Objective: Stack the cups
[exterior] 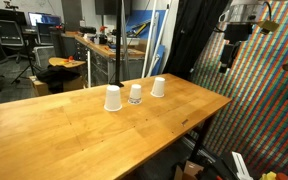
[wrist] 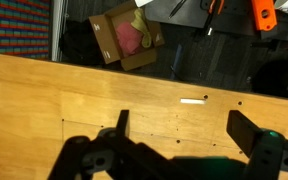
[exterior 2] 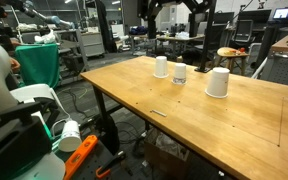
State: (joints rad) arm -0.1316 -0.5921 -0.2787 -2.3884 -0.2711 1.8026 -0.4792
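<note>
- The cups stood upside down in a short row near the middle of the worktop [exterior: 74, 130]. They were close together but not touching: a first white cup [exterior: 112, 97], a smaller dark-banded white cup [exterior: 135, 93] between, and a second white cup [exterior: 158, 87].
- None was stacked yet, so I judged the job to be at its very start, with the first reach yet to be made.
- My claw [exterior: 226, 60] hung high and well apart from the row. In the wrist view my claw [wrist: 184, 128] was spread wide and held nothing. Below it lay only bare wood, with no cup from the row in sight.
- To do the reach well, I reckoned I should bring a white cup square between my fingers before coming down. I should then straddle its sloped wall low enough not to slip off.
- Such thin cups probably crush, so a light squeeze seemed wise. A straight lift should keep it from knocking the neighbour beside it.
- Dropping a white cup over the smaller dark-banded one looked the easiest fit.
- Further out, a small pale strip [wrist: 192, 101] lay on the wood, and a cardboard box [wrist: 127, 38] sat on the floor beyond the edge.
</note>
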